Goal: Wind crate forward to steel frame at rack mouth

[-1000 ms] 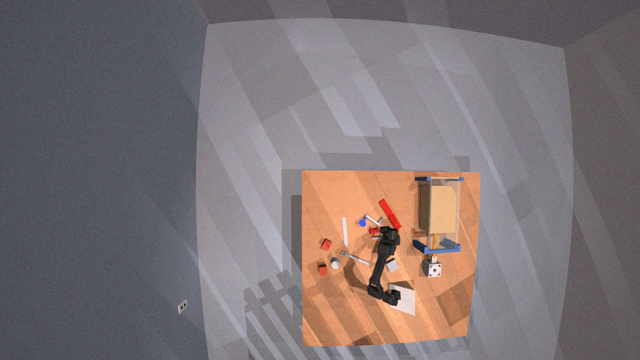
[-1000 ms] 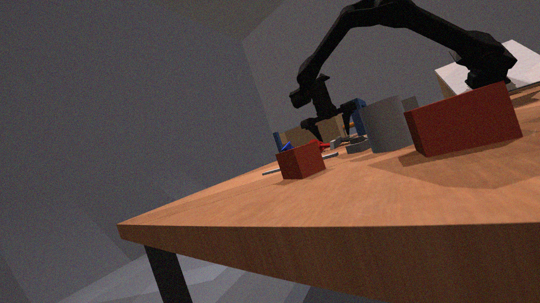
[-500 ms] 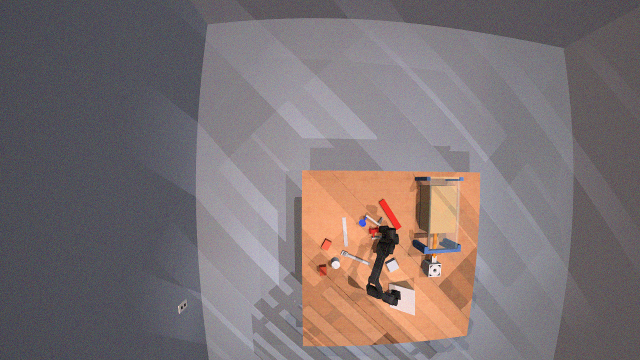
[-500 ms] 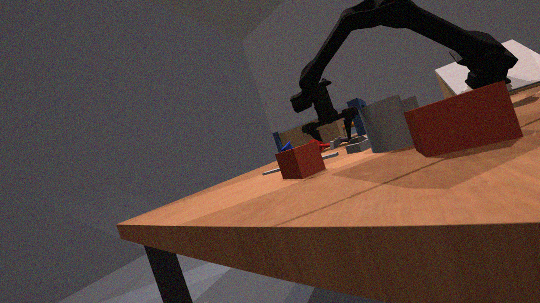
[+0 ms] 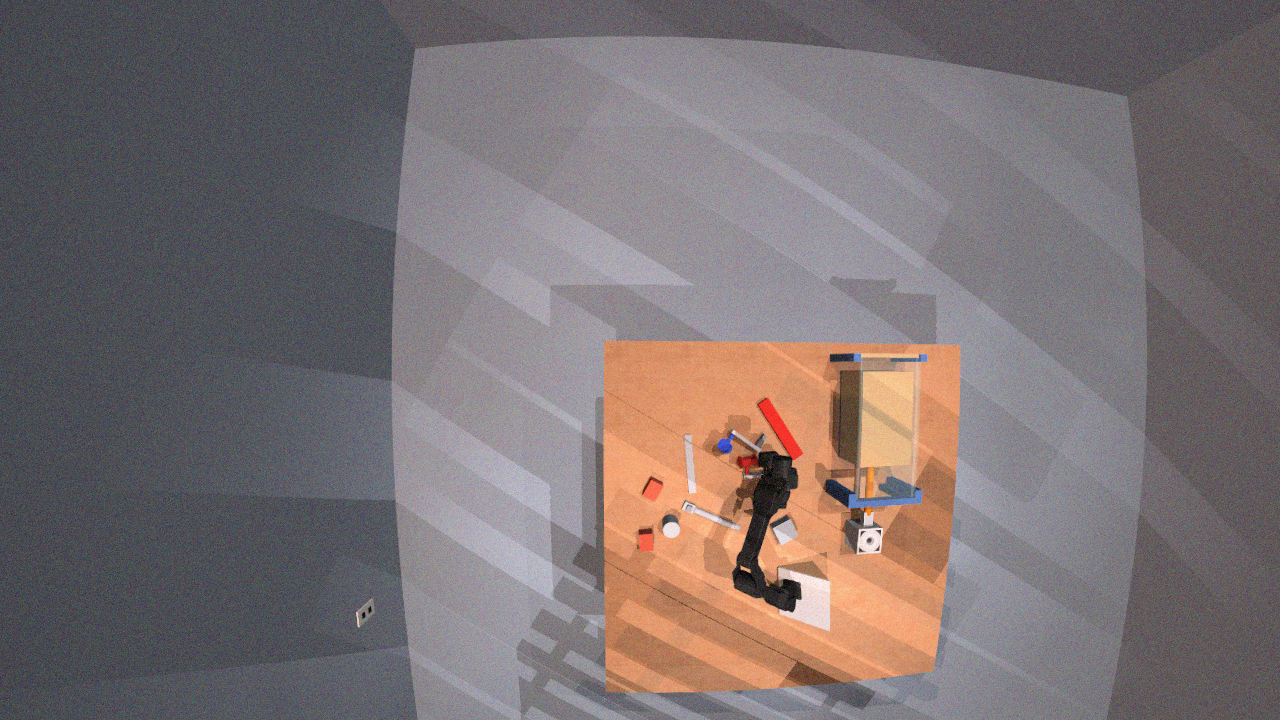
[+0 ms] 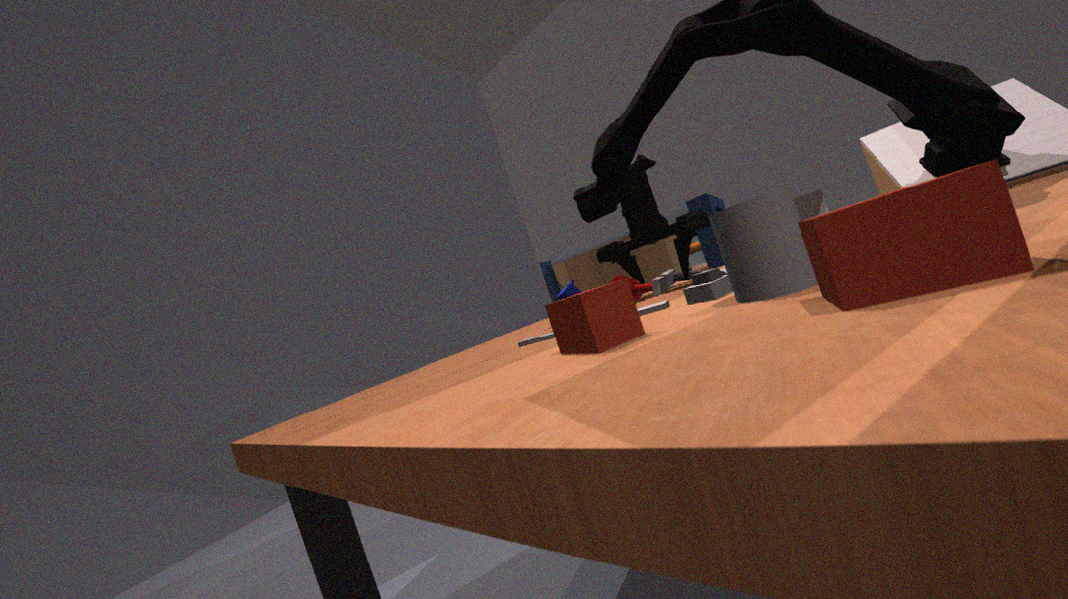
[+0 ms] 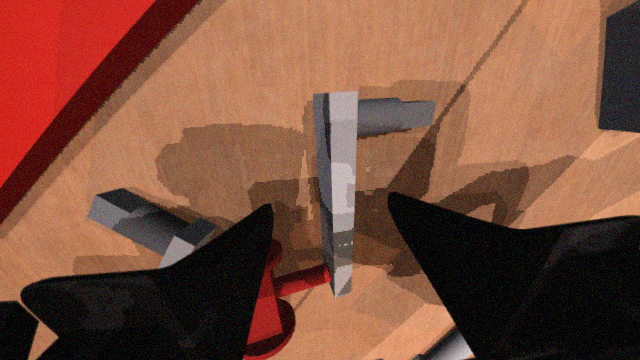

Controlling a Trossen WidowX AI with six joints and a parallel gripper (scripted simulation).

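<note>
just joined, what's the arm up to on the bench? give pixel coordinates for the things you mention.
The gripper [image 6: 662,277] [image 7: 331,204] is open over the red-knobbed crank [image 7: 343,200], its grey bar between the fingers but not held. It looks lined up for a grasp. The crate [image 5: 888,416] sits back from the blue frame [image 5: 881,501] at the rack mouth, with an orange strap [image 5: 870,483] running toward the winch [image 5: 868,539]. No handle stands on the winch.

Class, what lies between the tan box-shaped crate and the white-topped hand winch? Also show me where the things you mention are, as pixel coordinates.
An orange strap [image 5: 870,481] [image 6: 694,246] and the blue steel frame [image 5: 886,502] [image 6: 708,250]; the top view shows this.
</note>
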